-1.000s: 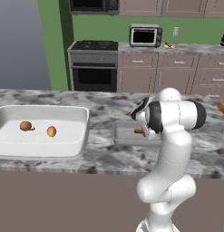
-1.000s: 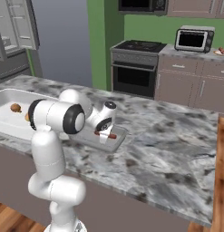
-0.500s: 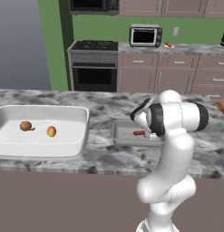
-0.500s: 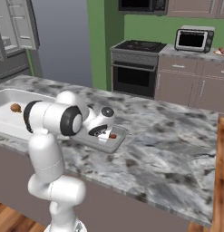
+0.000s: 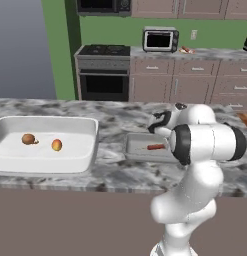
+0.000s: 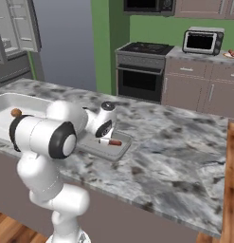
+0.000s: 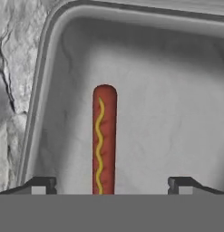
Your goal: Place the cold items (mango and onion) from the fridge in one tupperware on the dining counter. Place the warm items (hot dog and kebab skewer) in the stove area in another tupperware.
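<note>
A hot dog [image 7: 104, 136] with a mustard line lies flat on the floor of a small grey tupperware [image 7: 41, 90], near its left wall. My gripper [image 7: 111, 183] hangs open just above it, one fingertip on each side, touching nothing. From the base, the hot dog [image 5: 155, 147] rests in the small tupperware [image 5: 132, 152] on the marble dining counter, under the hand [image 5: 162, 122]. A large white tupperware [image 5: 92, 145] to the left holds the brown onion [image 5: 28, 139] and the orange mango [image 5: 56, 145]. The kebab skewer is out of view.
The stove [image 5: 102, 50] and a toaster oven [image 5: 160, 39] stand on the back counter, with a small reddish thing [image 5: 185, 49] beside the oven, too small to identify. A wooden piece [image 6: 229, 166] edges the counter's right end. The fridge door [image 6: 21, 23] stands open at the left.
The jaws have gone from shut to wide open, letting go of the hot dog, which now lies in the small tupperware. The arm has moved.
</note>
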